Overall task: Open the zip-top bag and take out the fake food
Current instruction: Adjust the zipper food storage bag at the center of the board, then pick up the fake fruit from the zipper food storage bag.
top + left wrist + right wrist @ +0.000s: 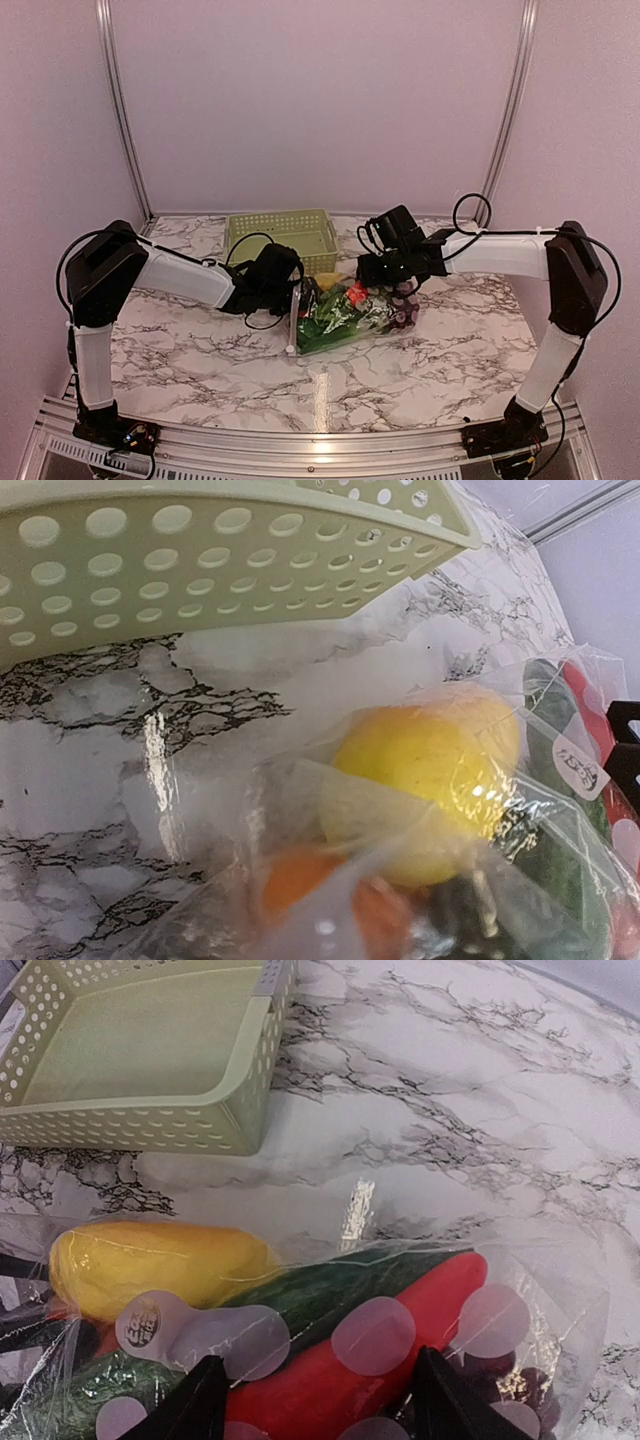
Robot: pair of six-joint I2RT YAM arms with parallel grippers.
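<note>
Marbled tabletop (pixel 470 340), pale lilac walls (pixel 320 100) behind. Straddling the zip-top bag (pixel 560 1280) from above with the right gripper (pixel 320 1400), just off the near right corner of the basket (pixel 150 1130). Fingertips (pixel 200 1405) set wide apart, down on the film at the end away from the zip strip (pixel 292 325). Pinching or only resting: cannot tell. Probably placed there to pin the bag while the other end gets worked. Reaching in low with the right arm (pixel 490 250), forearm nearly level, wrist tipped down at the bag.

Nosed into the zip end with the left gripper (pixel 288 290), just in front of the basket's near wall. No fingers in its own wrist view and none clear from overhead, but they are well apart. Likely lined up for a pull at the zip edge. Same low reach on the left arm (pixel 180 275), wrist camera close over the film.

Bag flat on the table on the near side of the basket, close beside it, not in it. Apparently not opened yet, with the fake food (pixel 350 310) all inside:
- yellow lemon-like fruit (pixel 160 1265), nearest the basket
- dark green cucumber (pixel 330 1290)
- red pepper (pixel 410 1330)
- purple grapes (pixel 505 1370)
- orange piece (pixel 300 880)
</note>
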